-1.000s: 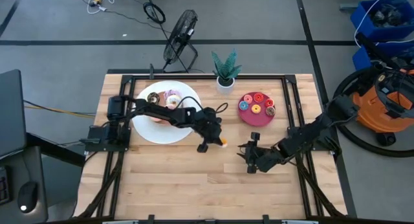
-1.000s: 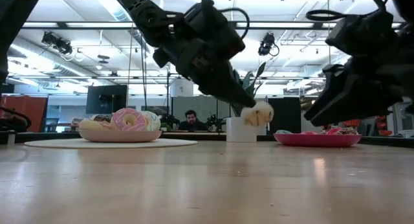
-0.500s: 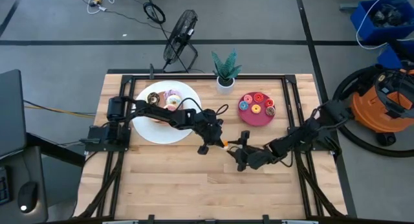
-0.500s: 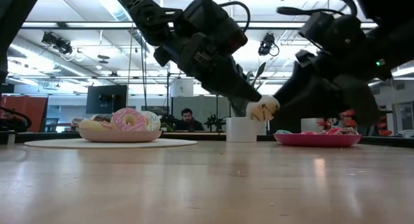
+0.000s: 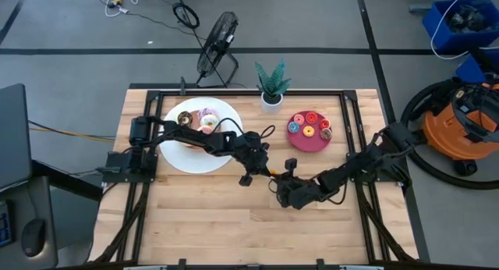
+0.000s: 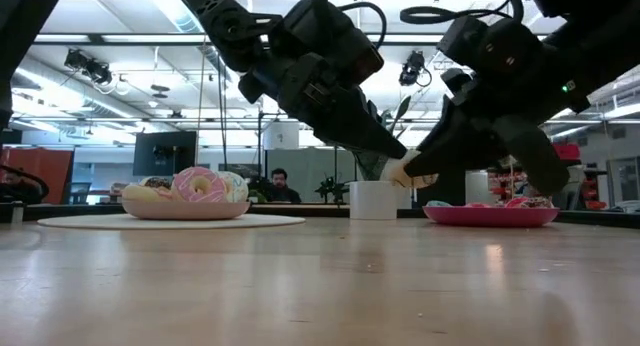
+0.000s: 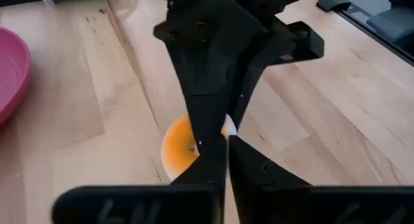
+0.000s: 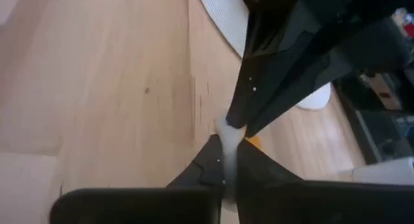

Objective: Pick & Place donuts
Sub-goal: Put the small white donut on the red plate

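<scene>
A small donut (image 7: 181, 149), orange with white frosting, hangs in the air over the middle of the table (image 5: 270, 175), (image 6: 405, 171). My left gripper (image 5: 263, 171) reaches it from the white plate's side and is shut on it (image 7: 226, 143). My right gripper (image 5: 281, 186) comes from the table's right and is shut on the same donut (image 8: 229, 143). Larger frosted donuts (image 5: 201, 119) sit on the white plate (image 5: 181, 157). Tiny donuts (image 5: 308, 126) lie in the magenta dish (image 5: 310, 145). My left gripper pinches the donut's rim (image 7: 217, 136) between its two fingertips, slanting down from the table's left. The donut is lifted clear of the table. My right gripper pinches the white frosted edge (image 8: 228, 130) of the same donut between its fingertips, meeting the left fingers (image 8: 242, 104) tip to tip from the table's right.
A potted plant (image 5: 271, 87) stands at the far edge between plate and dish. A black fan (image 5: 217, 37) stands on the floor beyond the table. Bare wood (image 5: 210, 223) stretches along the near half of the table. A person sits far behind in the low view (image 6: 270, 183).
My right gripper has travelled toward the table's left, from a spot well right of the donut up to my left gripper, and now meets the donut. My left gripper has held the donut in the air in the same place.
</scene>
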